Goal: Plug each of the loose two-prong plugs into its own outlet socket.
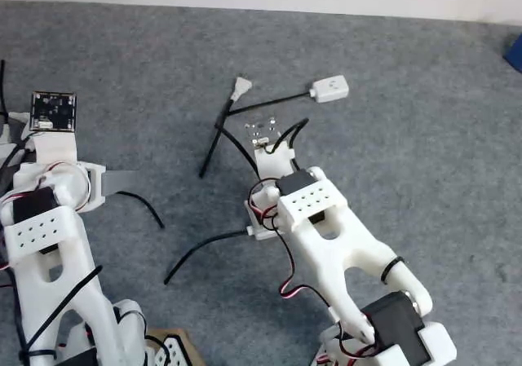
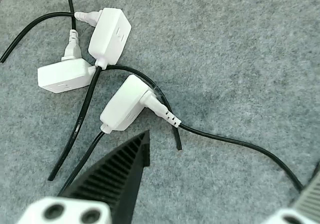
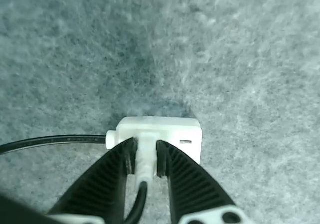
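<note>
Right wrist view: right claw point(image 3: 146, 146) grips plug point(image 3: 145, 165), prongs hidden against socket point(image 3: 162, 129); left claw point(image 2: 230, 156) gapes.

On the grey felt-covered table point(image 1: 424, 162), a white outlet socket point(image 1: 329, 89) and a white plug point(image 1: 241, 87) are laid at the far middle, and black cords point(image 1: 211, 148) are strewn nearer.

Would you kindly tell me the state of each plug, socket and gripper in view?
Left gripper: open, empty.
Right gripper: shut on white two-prong plug.
White socket block meeting that plug: held plug pressed to it.
Three clustered white socket blocks: each plugged.
Lone white socket block: empty.
Loose white plug: unplugged.
</note>
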Controlling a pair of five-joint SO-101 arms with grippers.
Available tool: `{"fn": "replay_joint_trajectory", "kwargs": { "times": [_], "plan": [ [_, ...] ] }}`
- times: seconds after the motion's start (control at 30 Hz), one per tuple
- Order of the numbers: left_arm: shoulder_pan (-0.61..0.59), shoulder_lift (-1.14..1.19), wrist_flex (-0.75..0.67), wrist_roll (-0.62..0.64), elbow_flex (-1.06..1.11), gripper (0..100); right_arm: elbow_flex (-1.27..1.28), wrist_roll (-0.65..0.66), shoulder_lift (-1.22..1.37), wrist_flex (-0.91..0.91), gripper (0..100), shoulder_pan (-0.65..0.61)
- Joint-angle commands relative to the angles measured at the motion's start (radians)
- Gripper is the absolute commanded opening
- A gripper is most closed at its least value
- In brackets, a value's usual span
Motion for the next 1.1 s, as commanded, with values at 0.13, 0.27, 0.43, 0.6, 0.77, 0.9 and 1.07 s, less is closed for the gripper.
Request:
{"fn": "replay_joint_trajectory", "kwargs": {
  "times": [0.13,0.27,0.43,0.6,0.77,0.9,1.07],
  "plan": [
    [-0.012,-0.010,-0.009,-0.009,-0.008,47,-0.065,0.012,0.183,0.114,0.7,-0.031],
    [-0.044,-0.010,-0.009,-0.014,-0.010,47,-0.081,0.012,0.139,0.157,1.0,-0.030],
    [-0.047,-0.010,-0.009,-0.063,-0.007,47,-0.113,0.012,-0.065,0.229,15.2,-0.028],
    [-0.047,-0.007,-0.009,-0.064,-0.005,47,-0.119,0.084,-0.176,0.291,36.8,-0.028],
    [-0.038,-0.004,-0.009,-0.064,-0.002,47,-0.236,0.097,-0.292,0.360,41.6,0.008],
    [0.024,-0.010,0.017,-0.061,0.010,47,-0.464,0.023,-0.407,0.461,41.4,0.153],
    [0.131,-0.010,0.032,-0.060,0.030,47,-0.576,0.020,-0.432,0.535,41.4,0.476]
  ]
}}
